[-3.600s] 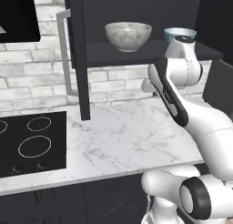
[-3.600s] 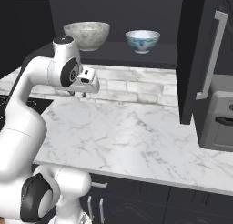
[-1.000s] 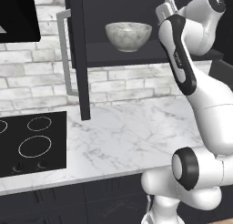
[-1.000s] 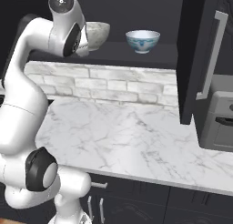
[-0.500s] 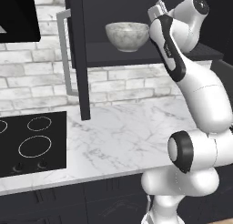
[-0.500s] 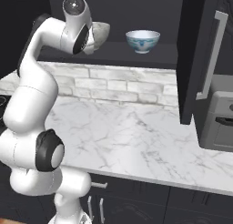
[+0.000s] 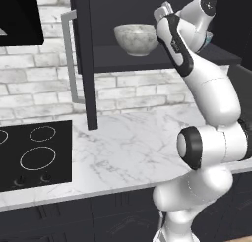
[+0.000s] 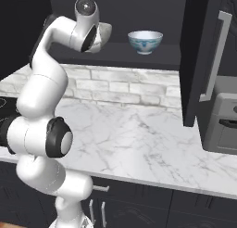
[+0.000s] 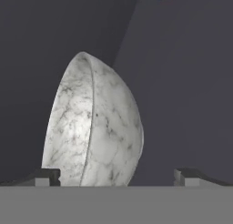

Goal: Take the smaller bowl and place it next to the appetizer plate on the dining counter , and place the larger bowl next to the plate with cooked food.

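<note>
Your gripper (image 9: 116, 177) stood wide open and empty, raised to the cabinet shelf (image 7: 147, 61). In the hand view the larger bowl (image 9: 93, 127) sat dead ahead at about 12 o'clock, between the fingertips, its rim turned toward 10 o'clock. The smaller bowl (image 8: 145, 41) stood well apart along the shelf, so you were lined up on the larger bowl first.

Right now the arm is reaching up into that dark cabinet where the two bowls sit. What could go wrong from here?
The open gripper faces the larger bowl side-on; that bowl looks wide for the jaws, so a rim pinch might slip. The smaller bowl stands apart on the same shelf, so a sideways swing of the hand could knock it off. The open cabinet door hangs close to the left, and a loaded arm backing out might clip it.
</note>
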Motion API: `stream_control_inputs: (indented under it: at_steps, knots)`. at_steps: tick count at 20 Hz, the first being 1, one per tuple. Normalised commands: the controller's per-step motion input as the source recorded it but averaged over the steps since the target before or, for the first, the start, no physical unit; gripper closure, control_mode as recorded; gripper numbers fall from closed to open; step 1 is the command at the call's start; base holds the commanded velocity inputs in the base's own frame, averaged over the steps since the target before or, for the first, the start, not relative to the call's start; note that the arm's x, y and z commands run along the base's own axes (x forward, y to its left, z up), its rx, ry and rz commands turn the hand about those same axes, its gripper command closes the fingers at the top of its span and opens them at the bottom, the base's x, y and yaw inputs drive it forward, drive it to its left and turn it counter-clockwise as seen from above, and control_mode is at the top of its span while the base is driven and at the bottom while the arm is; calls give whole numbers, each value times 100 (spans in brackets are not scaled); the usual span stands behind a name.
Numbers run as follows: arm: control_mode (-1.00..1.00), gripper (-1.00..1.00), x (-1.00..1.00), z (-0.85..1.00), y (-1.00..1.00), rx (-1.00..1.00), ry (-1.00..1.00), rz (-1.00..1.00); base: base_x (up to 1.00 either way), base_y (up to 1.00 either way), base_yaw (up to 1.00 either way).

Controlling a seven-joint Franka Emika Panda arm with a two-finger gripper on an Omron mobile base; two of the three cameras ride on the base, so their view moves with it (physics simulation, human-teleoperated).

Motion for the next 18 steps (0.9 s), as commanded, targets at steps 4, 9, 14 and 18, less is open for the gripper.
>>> stream_control_inputs:
  at_steps: [4, 9, 14, 18]
  knots:
    - [-100, -100, 35, -12, 12, 0, -2, 3, 0, 0, 0]
    - [-100, -100, 31, -7, 14, 0, -6, 2, 0, 0, 0]
    - [-100, -100, 26, -6, 10, 0, -5, 1, 0, 0, 0]
    - [-100, 100, 20, -8, 12, 0, -1, 1, 0, 0, 0]
